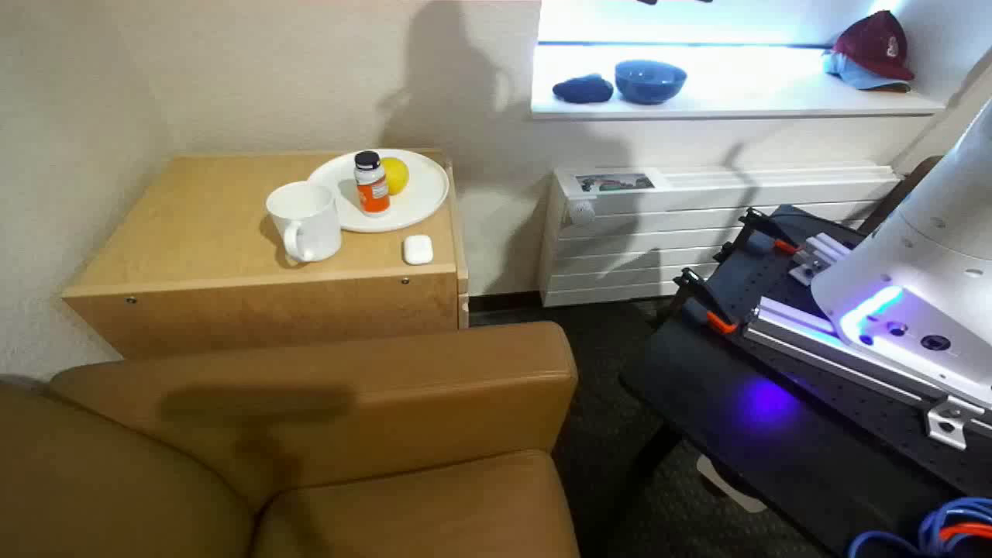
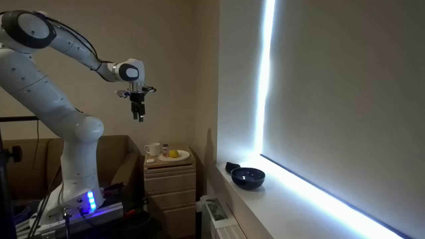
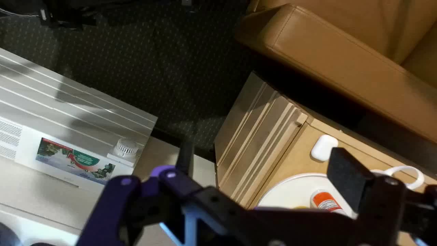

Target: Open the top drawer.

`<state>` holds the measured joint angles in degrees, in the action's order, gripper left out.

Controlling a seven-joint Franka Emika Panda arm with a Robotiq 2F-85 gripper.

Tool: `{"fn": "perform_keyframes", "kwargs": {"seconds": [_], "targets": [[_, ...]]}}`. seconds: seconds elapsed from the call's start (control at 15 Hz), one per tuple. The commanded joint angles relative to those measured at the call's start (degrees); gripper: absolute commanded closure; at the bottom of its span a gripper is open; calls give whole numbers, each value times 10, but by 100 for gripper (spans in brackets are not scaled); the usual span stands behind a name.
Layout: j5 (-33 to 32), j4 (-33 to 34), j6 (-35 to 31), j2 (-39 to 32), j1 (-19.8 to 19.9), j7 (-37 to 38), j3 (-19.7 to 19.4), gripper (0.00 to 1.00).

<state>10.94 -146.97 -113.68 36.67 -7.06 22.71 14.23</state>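
The tan wood cabinet stands in the corner. Its front shows in an exterior view, with the top drawer looking flush, under a narrow strip and the top slab. In the wrist view the top drawer shows at a slant among the stacked front panels. In an exterior view the front is turned away. My gripper points down in the air, well above the cabinet and apart from it. In the wrist view the gripper has its fingers wide apart with nothing between them.
On the cabinet top are a white mug, a white plate with a bottle and yellow fruit, and a white case. A brown sofa arm and white radiator flank it. A bowl sits on the sill.
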Motion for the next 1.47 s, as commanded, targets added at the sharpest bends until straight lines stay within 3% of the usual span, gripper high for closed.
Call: {"fn": "perform_keyframes", "kwargs": {"seconds": [0.0, 0.2, 0.33, 0.53, 0.73, 0.87, 1.0, 1.07, 1.27, 1.4], "targets": [[0, 1, 1, 0, 0, 0, 0, 0], [0, 1, 1, 0, 0, 0, 0, 0], [41, -9, -25, -30, 0, 11, -10, 0], [54, -50, -137, -57, 14, 52, 5, 0], [17, -94, -282, -103, 38, 116, 28, 0], [0, -107, -334, -136, 47, 156, 32, 0], [50, -107, -323, -127, 11, 132, -9, 0], [18, -101, -316, -136, 23, 147, 7, 0], [33, -101, -317, -134, 16, 143, -6, 0], [-22, -93, -324, -173, 37, 169, 24, 0]]}}
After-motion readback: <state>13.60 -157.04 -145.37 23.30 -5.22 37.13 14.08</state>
